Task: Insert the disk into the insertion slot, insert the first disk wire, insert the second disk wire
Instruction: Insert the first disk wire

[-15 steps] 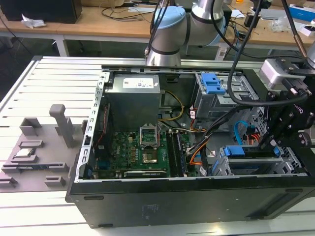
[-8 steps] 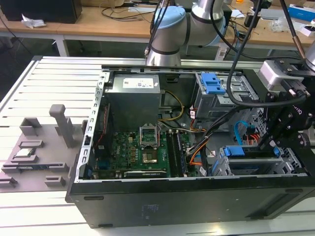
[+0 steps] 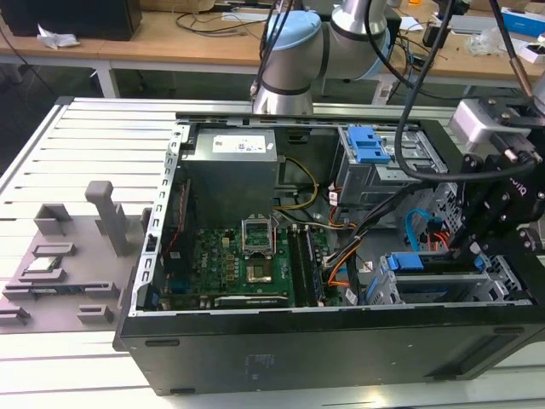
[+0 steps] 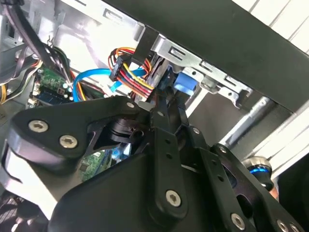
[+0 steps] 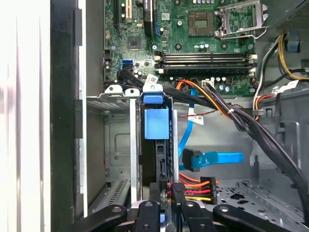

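Your black gripper (image 4: 163,96) is at the near end of the disk, beside the black plug (image 4: 155,77) of a red, orange, yellow and black wire bundle (image 4: 126,72). Directly ahead of the fingertips stands the disk (image 5: 157,123), a flat grey-metal drive in a bright blue plastic carrier. You see it edge-on, seated inside the insertion slot (image 5: 118,145), the silver perforated sheet-metal cage whose walls flank it. You cannot tell whether the plug is pushed fully home in the disk. Just beside the gripper, on the wire bundle's side, is a flat light-blue data wire (image 5: 219,157). Its own black connector (image 5: 191,159) is near the cage and, as far as shows, apart from the disk. Beyond the slot, farther from the gripper, the green motherboard (image 5: 193,43) lies in the open black tower case (image 3: 298,354).
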You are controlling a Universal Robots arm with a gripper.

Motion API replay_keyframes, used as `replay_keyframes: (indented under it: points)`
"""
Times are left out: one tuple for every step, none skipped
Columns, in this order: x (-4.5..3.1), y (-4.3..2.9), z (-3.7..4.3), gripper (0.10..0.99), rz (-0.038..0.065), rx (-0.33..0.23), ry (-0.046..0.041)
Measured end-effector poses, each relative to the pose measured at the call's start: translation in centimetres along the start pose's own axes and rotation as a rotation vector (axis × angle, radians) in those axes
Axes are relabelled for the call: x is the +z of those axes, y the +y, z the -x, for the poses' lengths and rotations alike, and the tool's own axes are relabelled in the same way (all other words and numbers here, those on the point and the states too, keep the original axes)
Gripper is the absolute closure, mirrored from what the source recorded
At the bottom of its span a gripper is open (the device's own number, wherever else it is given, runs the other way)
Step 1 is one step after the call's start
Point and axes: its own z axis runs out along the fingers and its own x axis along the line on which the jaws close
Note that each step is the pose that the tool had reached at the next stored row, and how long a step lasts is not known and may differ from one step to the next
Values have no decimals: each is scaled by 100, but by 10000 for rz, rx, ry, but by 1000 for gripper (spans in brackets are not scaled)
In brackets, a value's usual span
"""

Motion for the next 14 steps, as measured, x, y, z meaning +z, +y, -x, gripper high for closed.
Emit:
replay_keyframes:
  points:
    - [-43, 3, 3, 847, 0, 0, -1]
    - [-71, 4, 8, 847, 0, 0, 0]
    - [-95, 5, 18, 847, 0, 0, -2]
    - [-156, 10, 47, 859, 0, 1, 0]
    - [-206, 12, 62, 925, 0, 0, 0]
    - [-237, 14, 68, 980, 0, 0, 2]
    - [-257, 15, 70, 980, 0, 0, 0]
    - [-292, 17, 72, 980, 0, 0, -1]
    - [-315, 18, 72, 980, 0, 1, 0]
    - [-363, 20, 72, 980, 0, 0, -1]
    - [-379, 21, 71, 980, 0, 0, 0]
    - [-381, 22, 71, 980, 0, 0, -2]
    - [-380, 22, 71, 980, 0, 0, -3]
    - [-382, 22, 72, 980, 0, 0, 0]
